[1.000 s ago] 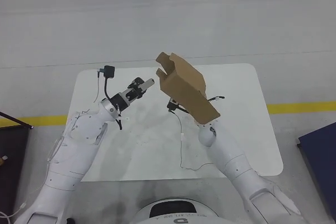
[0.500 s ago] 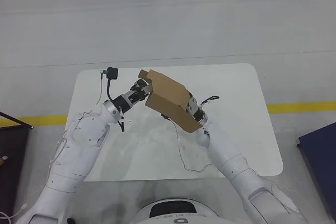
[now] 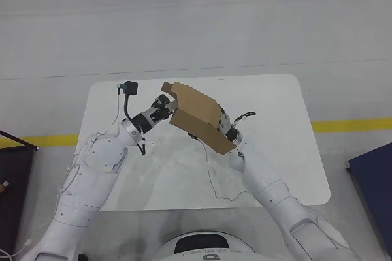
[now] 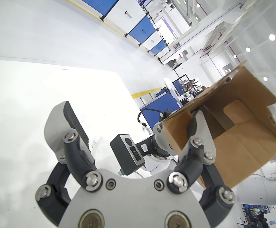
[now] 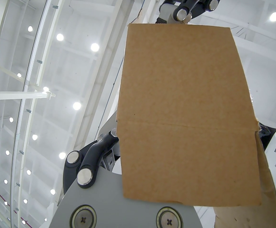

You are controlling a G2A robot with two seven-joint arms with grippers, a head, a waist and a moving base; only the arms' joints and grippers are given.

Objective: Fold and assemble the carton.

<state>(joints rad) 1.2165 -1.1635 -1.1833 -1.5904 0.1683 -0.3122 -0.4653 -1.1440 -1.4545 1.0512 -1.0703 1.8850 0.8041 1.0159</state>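
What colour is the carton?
Plain brown cardboard; the carton shows best in the right wrist view.

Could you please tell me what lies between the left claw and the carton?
Nothing: in the left wrist view, one finger of the open left claw touches the carton at its open end, with no gap between them.

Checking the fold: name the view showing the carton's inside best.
Left wrist view: it looks into the open carton, showing inner walls and flaps. Top view shows its outside; right wrist view, one flat outer panel.
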